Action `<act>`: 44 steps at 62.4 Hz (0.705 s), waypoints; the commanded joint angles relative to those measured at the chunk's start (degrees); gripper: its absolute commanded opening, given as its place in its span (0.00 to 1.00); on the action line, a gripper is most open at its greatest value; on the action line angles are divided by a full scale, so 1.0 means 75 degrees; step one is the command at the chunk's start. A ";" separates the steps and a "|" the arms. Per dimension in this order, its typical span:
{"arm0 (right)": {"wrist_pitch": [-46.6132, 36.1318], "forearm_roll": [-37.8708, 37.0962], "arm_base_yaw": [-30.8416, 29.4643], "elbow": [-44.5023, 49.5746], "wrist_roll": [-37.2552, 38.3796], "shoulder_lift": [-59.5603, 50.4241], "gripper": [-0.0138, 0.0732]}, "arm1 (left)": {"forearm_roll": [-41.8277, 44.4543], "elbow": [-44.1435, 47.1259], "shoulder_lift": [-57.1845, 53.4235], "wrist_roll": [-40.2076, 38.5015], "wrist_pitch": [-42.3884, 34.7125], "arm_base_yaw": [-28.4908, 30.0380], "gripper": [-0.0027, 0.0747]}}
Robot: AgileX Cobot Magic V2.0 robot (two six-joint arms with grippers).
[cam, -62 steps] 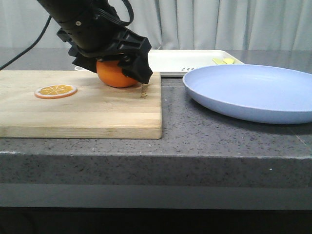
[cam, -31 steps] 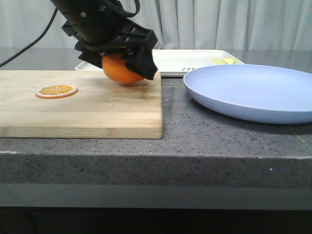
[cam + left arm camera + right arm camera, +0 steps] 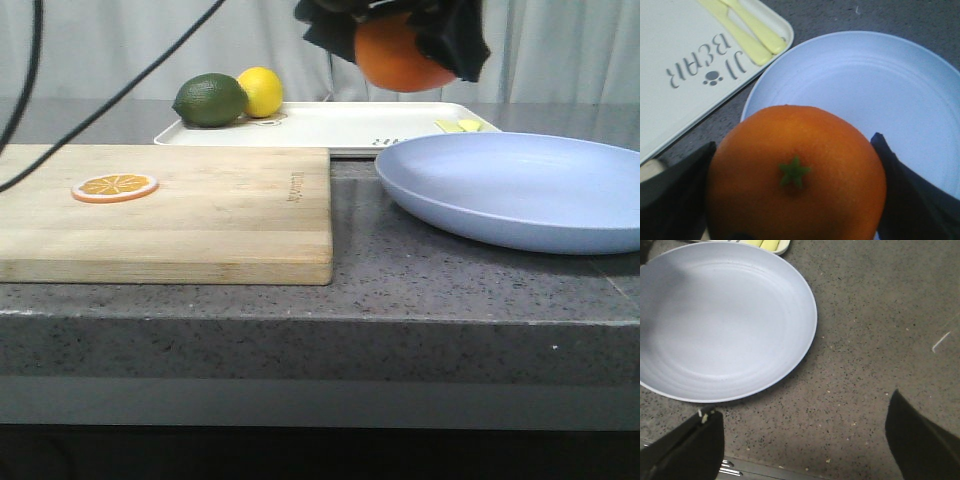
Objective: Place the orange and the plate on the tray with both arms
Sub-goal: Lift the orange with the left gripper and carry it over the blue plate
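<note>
My left gripper (image 3: 400,45) is shut on the orange (image 3: 392,58) and holds it high in the air, near the left edge of the lavender-blue plate (image 3: 520,185) and in front of the off-white tray (image 3: 360,125). In the left wrist view the orange (image 3: 795,175) fills the space between the dark fingers (image 3: 905,195), above the plate's rim (image 3: 850,60) and the tray's corner (image 3: 685,75). My right gripper (image 3: 802,440) is open and empty above the bare counter, beside the plate (image 3: 720,320). It does not show in the front view.
A wooden cutting board (image 3: 200,215) with a thin orange slice (image 3: 114,186) lies at the front left. A lime (image 3: 210,100) and a lemon (image 3: 262,90) sit on the tray's left end. Pale yellow utensils (image 3: 745,30) lie on the tray's right end. The counter's front edge is close.
My left gripper has lifted the orange off the cutting board and carried it up and to the right, over the plate's left edge. The lime and lemon now show.
</note>
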 commanded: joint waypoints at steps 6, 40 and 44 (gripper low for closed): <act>-0.0173 0.0116 -0.0059 -0.0285 -0.0052 -0.0707 0.91 | 0.0009 -0.0961 0.0269 -0.0006 -0.0461 -0.0376 0.57; 0.0259 0.0119 -0.0052 -0.0285 -0.0052 -0.1309 0.91 | -0.0023 -0.2313 0.1934 -0.0006 -0.0370 -0.0741 0.65; 0.0198 0.0119 -0.0052 -0.0285 -0.0052 -0.1309 0.91 | -0.0052 -0.2313 0.1934 -0.0006 -0.0313 -0.0741 0.75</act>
